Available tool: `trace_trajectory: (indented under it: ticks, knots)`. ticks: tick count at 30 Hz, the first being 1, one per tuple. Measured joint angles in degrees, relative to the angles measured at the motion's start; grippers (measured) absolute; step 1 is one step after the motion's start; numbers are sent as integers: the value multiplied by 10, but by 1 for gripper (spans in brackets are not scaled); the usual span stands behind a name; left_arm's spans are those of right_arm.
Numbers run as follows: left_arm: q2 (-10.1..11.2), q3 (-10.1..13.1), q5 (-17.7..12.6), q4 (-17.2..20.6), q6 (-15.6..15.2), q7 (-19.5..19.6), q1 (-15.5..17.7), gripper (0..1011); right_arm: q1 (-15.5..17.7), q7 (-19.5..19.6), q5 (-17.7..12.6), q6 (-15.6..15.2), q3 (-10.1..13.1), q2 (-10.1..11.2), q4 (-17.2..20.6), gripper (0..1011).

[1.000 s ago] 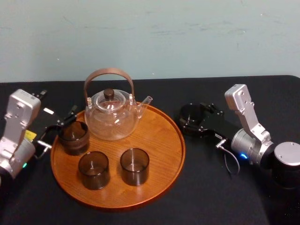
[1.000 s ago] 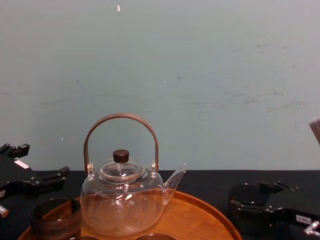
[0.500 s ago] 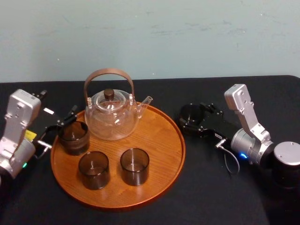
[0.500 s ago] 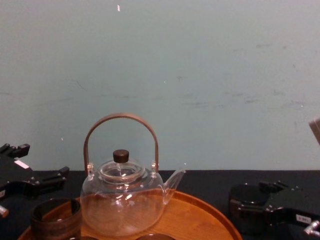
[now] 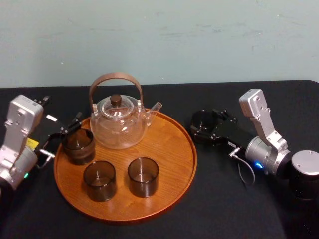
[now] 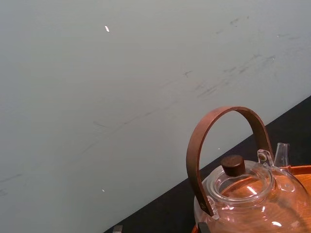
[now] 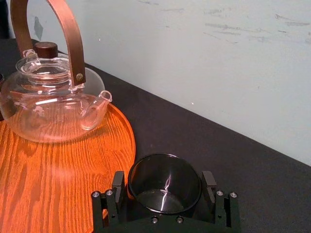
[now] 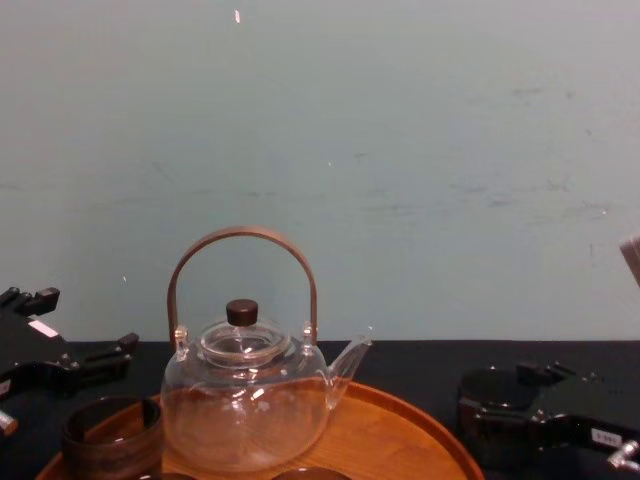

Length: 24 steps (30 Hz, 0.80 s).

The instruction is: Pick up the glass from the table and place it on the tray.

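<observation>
Glass (image 7: 164, 189): on the table (image 5: 224, 199), just right of the tray (image 5: 192, 154).
Right gripper (image 5: 204, 124): set low, jaws either side of the glass; whether it is pinched cannot be told.
Grip: to be made sure of before lifting.
Path: rim to be cleared, teapot (image 5: 118, 122) spout avoided.
Left gripper (image 5: 61, 112): parked left of the tray, spread, empty.

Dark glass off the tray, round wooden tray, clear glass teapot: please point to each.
Dark smoked glass (image 7: 165, 185), right wrist view, inner wall.
Round orange-brown wooden tray (image 5: 172, 144), head view, bare floor.
Clear glass teapot (image 5: 118, 130), head view, belly.
</observation>
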<state>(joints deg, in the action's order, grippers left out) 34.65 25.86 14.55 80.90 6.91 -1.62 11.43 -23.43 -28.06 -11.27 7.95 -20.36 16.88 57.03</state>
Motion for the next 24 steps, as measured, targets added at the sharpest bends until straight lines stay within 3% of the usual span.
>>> trace_trajectory:
  ticks: [15,20,24]
  knots:
    - [0,0,0,0,0,0,0,1001,-1,2,0,-1,0,0,-1,1000]
    - [0,0,0,0,0,0,0,1001,-1,2,0,0,0,0,-1,913]
    - [0,0,0,0,0,0,0,1001,0,1,-1,0,0,0,-1,906]
